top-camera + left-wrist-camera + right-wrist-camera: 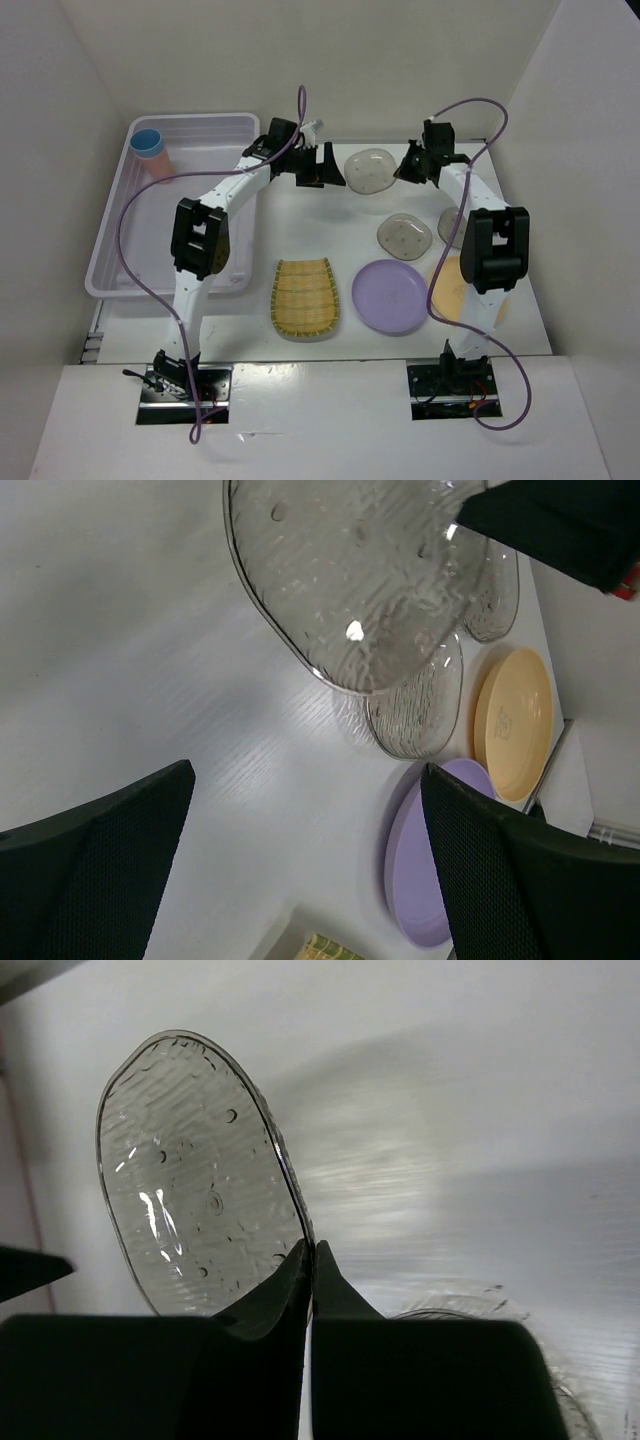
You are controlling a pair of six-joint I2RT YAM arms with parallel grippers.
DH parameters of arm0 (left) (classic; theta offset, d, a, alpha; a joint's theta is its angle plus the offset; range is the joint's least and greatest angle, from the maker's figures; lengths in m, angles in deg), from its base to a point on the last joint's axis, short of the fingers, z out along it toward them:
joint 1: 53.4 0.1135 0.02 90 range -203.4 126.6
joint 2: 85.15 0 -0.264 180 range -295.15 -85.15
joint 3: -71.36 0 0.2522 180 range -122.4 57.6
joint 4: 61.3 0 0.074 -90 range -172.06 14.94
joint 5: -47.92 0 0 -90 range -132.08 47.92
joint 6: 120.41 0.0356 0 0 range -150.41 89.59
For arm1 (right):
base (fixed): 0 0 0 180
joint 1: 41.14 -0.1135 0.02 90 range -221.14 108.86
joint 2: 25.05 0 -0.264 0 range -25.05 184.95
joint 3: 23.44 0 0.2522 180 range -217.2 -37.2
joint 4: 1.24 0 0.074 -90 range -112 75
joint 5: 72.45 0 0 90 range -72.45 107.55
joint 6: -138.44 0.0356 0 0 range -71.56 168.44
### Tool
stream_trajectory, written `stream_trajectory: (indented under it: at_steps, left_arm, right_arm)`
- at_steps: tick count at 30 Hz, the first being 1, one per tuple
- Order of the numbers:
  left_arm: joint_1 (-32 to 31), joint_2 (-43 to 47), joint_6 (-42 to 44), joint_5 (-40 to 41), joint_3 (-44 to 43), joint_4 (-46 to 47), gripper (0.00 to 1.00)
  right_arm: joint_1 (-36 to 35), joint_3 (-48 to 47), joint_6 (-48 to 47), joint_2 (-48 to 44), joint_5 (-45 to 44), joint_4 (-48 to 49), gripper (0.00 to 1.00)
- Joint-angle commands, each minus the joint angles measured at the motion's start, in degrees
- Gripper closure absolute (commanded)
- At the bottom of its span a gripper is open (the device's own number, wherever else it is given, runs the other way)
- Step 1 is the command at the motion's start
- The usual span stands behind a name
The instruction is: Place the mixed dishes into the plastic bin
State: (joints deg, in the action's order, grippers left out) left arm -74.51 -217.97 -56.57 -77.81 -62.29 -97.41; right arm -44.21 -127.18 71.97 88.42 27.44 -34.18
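Note:
My right gripper is shut on the rim of a translucent grey plate and holds it tilted above the table at the back; in the right wrist view its fingertips pinch the plate's edge. My left gripper is open and empty just left of that plate, which fills the top of the left wrist view. A second grey plate, the lilac plate, the orange plate and the yellow ribbed tray lie on the table. The plastic bin at the left holds a blue cup nested in a pink cup.
Another grey translucent dish lies partly hidden behind the right arm. The orange plate is also partly covered by that arm. White walls close in the table at the back and both sides. Purple cables loop over both arms.

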Motion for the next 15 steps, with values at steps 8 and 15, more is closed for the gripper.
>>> stream_trajectory:
  at_steps: [8,15]
  left_arm:
    - [-0.8,-3.0,-5.0,-2.4,-1.9,7.6,0.0]
    - [-0.8,-4.8,-5.0,-2.3,-4.2,6.0,0.24]
  right_arm:
    - [-4.7,3.0,-1.2,-7.0,3.5,1.8,1.0]
    - [-5.9,3.5,-1.9,-8.8,4.7,2.3,1.0]
